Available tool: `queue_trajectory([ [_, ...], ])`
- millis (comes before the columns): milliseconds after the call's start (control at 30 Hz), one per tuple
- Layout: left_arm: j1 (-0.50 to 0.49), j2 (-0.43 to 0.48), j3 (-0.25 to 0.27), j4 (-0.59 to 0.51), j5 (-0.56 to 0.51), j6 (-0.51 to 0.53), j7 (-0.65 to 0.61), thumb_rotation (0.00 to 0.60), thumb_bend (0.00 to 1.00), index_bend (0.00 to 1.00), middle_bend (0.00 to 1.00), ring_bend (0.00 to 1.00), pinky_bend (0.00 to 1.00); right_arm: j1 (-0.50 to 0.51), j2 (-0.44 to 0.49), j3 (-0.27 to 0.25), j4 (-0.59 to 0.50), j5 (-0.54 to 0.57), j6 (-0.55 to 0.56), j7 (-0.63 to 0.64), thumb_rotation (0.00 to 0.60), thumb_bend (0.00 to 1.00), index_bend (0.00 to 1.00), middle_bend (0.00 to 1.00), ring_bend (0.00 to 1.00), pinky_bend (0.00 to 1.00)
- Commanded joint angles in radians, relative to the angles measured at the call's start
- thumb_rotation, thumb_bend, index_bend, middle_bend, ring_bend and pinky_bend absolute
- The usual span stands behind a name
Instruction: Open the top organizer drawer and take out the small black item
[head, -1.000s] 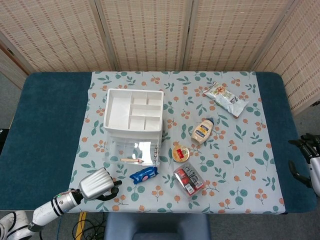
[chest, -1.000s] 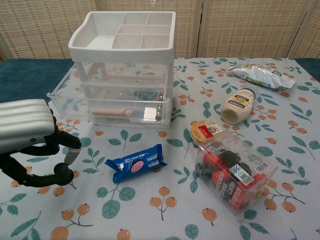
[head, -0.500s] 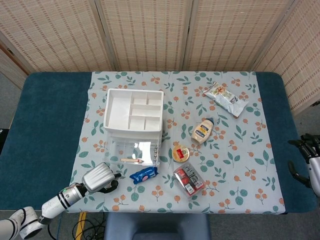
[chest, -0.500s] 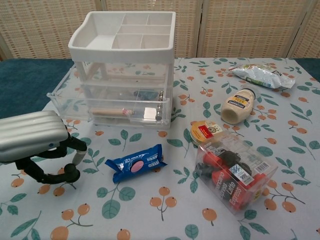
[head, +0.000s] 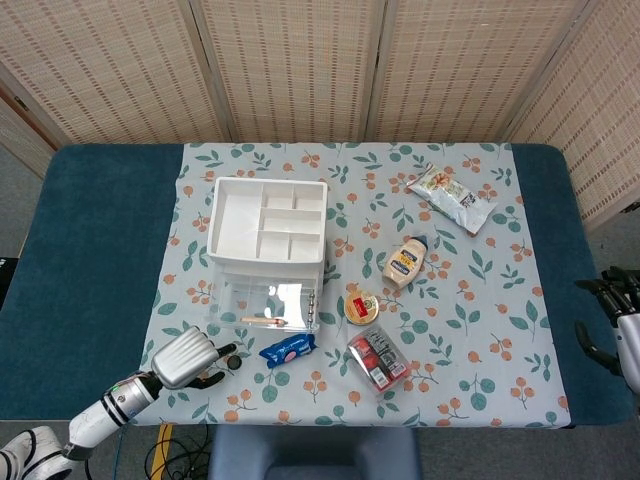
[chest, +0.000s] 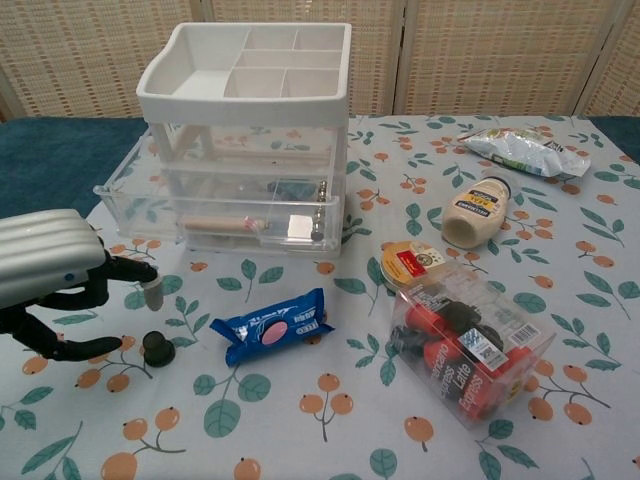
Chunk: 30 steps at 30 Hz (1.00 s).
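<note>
The small black item (chest: 157, 347) (head: 229, 362), a round knob-like piece, lies on the floral cloth in front of the organizer (chest: 247, 130) (head: 266, 240). My left hand (chest: 55, 285) (head: 187, 358) hovers just left of it with fingers spread and nothing in them; the fingertips end a little short of the item. The organizer has a white compartment tray on top and clear drawers below, one of them pulled out toward me. My right hand (head: 612, 310) hangs off the table's right edge, fingers apart, holding nothing.
A blue snack packet (chest: 271, 326) lies right of the black item. Further right are a round tin (chest: 412, 263), a clear box of red capsules (chest: 463, 345), a mayonnaise bottle (chest: 476, 213) and a foil bag (chest: 523, 152).
My left hand pinched the black item before; now the item sits on the cloth and the hand has let go and drawn back to the left.
</note>
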Motion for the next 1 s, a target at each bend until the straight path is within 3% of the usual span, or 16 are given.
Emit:
queue_trajectory([
  [33, 0.028, 0.055, -0.008, -0.059, -0.010, 0.058, 0.003, 0.600, 0.34, 0.39, 0.99, 0.99, 1.00, -0.001, 0.001, -0.001, 0.000, 0.001, -0.001, -0.001, 0.600, 0.43, 0.23, 0.30, 0.15, 0.24],
  [333, 0.102, 0.228, -0.051, -0.188, -0.081, 0.178, 0.005, 0.600, 0.34, 0.44, 0.98, 0.96, 1.00, 0.011, 0.000, 0.000, -0.007, 0.003, -0.021, -0.009, 0.600, 0.43, 0.23, 0.30, 0.15, 0.24],
  [567, 0.200, 0.321, -0.093, -0.294, -0.304, 0.193, 0.015, 0.600, 0.34, 0.45, 0.83, 0.75, 0.99, 0.030, -0.019, -0.017, 0.012, -0.009, -0.068, 0.007, 0.600, 0.43, 0.23, 0.30, 0.15, 0.24],
  [633, 0.233, 0.326, -0.107, -0.311, -0.350, 0.220, 0.025, 0.600, 0.34, 0.44, 0.78, 0.69, 0.94, 0.035, -0.026, -0.023, 0.021, -0.014, -0.080, 0.013, 0.600, 0.43, 0.23, 0.30, 0.15, 0.24],
  [867, 0.338, 0.293, -0.113, -0.328, -0.417, 0.305, 0.059, 0.600, 0.34, 0.34, 0.61, 0.49, 0.59, 0.059, -0.046, -0.041, 0.047, -0.035, -0.125, 0.035, 0.600, 0.43, 0.23, 0.30, 0.15, 0.24],
  [1000, 0.390, 0.286, -0.101, -0.338, -0.416, 0.342, 0.092, 0.600, 0.31, 0.30, 0.55, 0.45, 0.54, 0.063, -0.056, -0.046, 0.052, -0.046, -0.125, 0.055, 0.600, 0.43, 0.23, 0.30, 0.15, 0.24],
])
